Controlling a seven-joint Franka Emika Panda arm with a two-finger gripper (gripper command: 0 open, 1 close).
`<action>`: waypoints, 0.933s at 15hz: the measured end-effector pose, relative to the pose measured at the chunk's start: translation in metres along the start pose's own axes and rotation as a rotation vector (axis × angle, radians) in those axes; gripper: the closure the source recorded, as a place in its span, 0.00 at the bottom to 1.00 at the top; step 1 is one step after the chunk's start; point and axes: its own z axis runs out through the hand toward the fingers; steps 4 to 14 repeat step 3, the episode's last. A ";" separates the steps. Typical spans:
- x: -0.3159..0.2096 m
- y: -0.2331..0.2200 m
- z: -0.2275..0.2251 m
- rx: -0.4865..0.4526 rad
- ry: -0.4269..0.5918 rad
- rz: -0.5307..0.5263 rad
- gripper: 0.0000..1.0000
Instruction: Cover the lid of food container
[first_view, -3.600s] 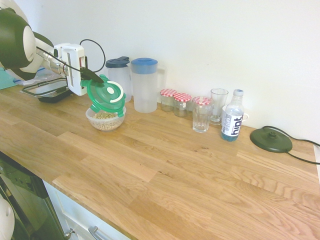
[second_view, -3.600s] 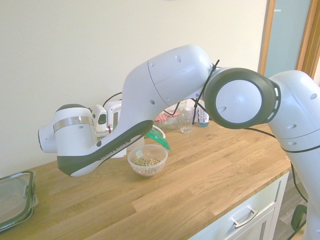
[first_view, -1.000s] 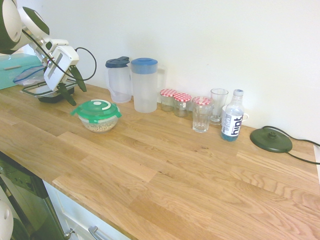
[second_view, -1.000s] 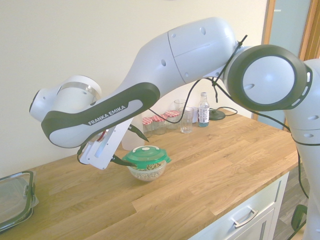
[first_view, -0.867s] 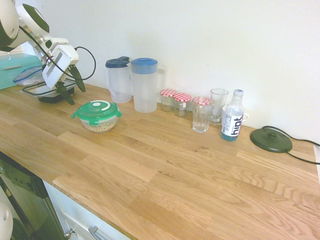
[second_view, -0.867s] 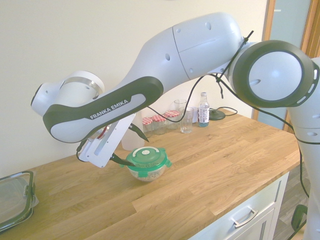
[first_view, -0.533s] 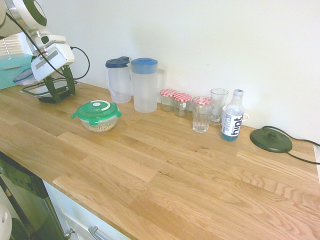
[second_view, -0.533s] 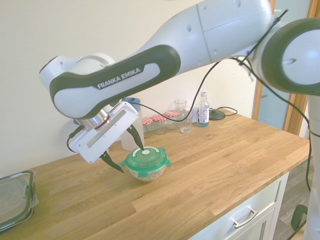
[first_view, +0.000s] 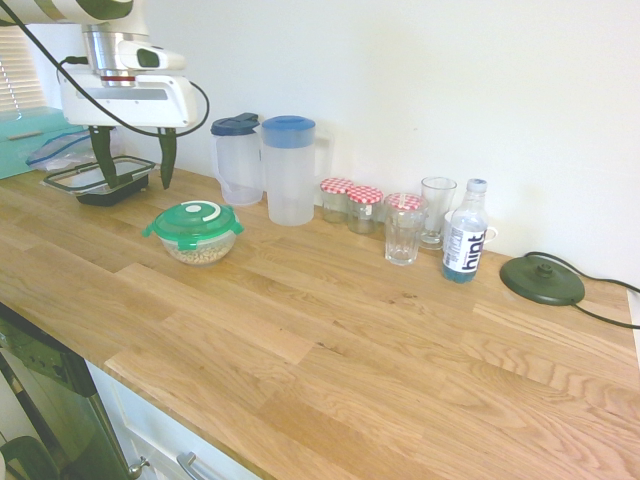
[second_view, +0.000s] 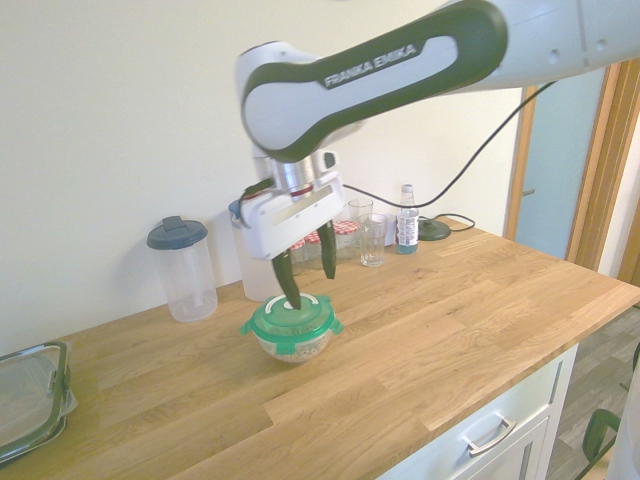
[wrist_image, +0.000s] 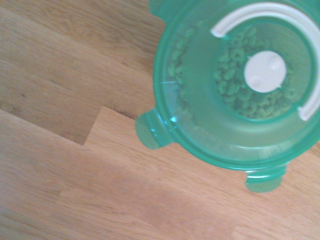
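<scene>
Green lid (first_view: 195, 219) now sits on the container (first_view: 205, 250), released. Fingers (first_view: 133, 160) have lifted clear, spread wide and empty. Task looks done.

Tabletop (first_view: 330, 340): the front and middle of the wooden surface lie bare, giving open passage along the near edge. The lidded food container (first_view: 196, 234) stands alone, with bare wood on all sides. Obstacles line the wall: two jugs (first_view: 268, 168) just behind the container, then jars (first_view: 352, 203), two glasses (first_view: 418, 222) and a bottle (first_view: 464, 232) close together. A dark disc (first_view: 542, 279) with its cable sits apart toward the far end. A black-rimmed tray (first_view: 100, 180) occupies the corner beyond the container. The end effector (first_view: 132, 168) hangs above the tabletop, fingers spread, over the container's near side.
</scene>
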 end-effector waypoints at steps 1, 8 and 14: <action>0.009 0.033 -0.002 0.055 0.000 0.013 0.00; 0.019 0.106 0.003 0.113 0.005 0.051 0.00; 0.019 0.106 0.003 0.113 0.005 0.051 0.00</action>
